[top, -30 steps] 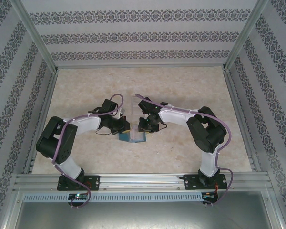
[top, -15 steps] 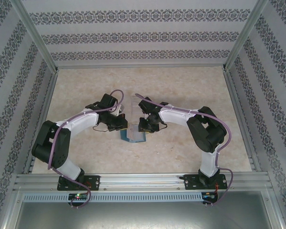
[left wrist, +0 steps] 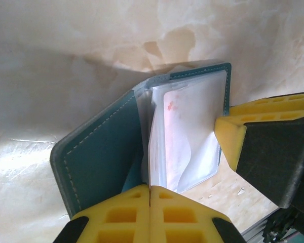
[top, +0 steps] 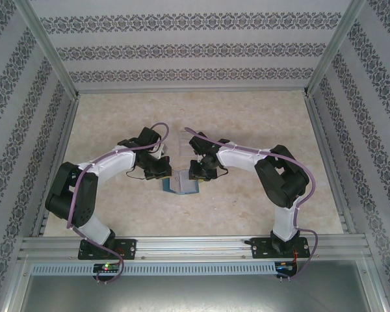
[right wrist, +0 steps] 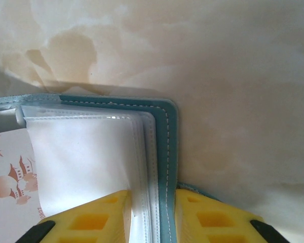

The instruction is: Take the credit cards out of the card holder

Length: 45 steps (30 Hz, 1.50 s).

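The card holder (left wrist: 99,152) has a teal leather-like cover: matt, finely grained, with pale thread stitching along the edge. Its inner sleeves (left wrist: 192,147) are thin clear plastic, glossy and slightly creased. The credit card (right wrist: 7,177) has a smooth pale face with reddish print. The left end effector (left wrist: 150,195) and right end effector (right wrist: 152,200) carry yellow moulded plastic fingers with a matt finish and recessed pockets. The bench (left wrist: 66,61) is marble-patterned and smooth, with a faint sheen. The frame rails (top: 195,246) are bare metal in a satin finish.
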Motion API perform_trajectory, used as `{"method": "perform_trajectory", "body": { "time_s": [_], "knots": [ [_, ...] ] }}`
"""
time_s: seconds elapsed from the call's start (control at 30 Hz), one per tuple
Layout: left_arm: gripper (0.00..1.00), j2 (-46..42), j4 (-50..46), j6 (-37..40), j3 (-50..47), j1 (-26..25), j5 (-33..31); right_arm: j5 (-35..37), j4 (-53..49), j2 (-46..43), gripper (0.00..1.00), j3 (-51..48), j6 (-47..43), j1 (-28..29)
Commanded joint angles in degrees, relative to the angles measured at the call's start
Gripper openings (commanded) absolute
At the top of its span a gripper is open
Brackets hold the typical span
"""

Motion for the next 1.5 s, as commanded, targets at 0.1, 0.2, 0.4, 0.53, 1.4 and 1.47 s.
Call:
{"method": "perform_trajectory", "body": {
  "time_s": [0.1, 0.2, 0.4, 0.53, 1.4, 1.47],
  "knots": [
    [0.00, 1.0, 0.9, -3.8, -1.3, 0.3, -1.7, 0.7, -1.5, -0.3, 0.28, -1.4, -0.5, -0.2],
    [0.01, 1.8, 1.8, -4.0, -1.2, 0.3, -0.8, 0.7, -1.4, -0.2, 0.28, -1.3, -0.6, -0.2],
    [0.09, 3.1, 6.0, -5.2, -2.1, 0.3, 3.6, 0.3, -1.3, 0.2, 0.28, -1.3, -0.6, -0.3],
    [0.11, 4.1, 7.0, -5.5, -2.1, 0.2, 4.8, 0.3, -1.3, 0.2, 0.27, -1.3, -0.6, -0.4],
    [0.00, 1.0, -4.4, 3.8, 5.8, 0.3, 1.4, 0.0, -3.6, -5.9, 0.38, -0.6, -1.3, -2.3],
    [0.00, 0.5, -5.1, 4.8, 6.5, 0.3, 1.5, 0.0, -4.1, -6.9, 0.38, -0.4, -1.6, -2.8]
  ]
}}
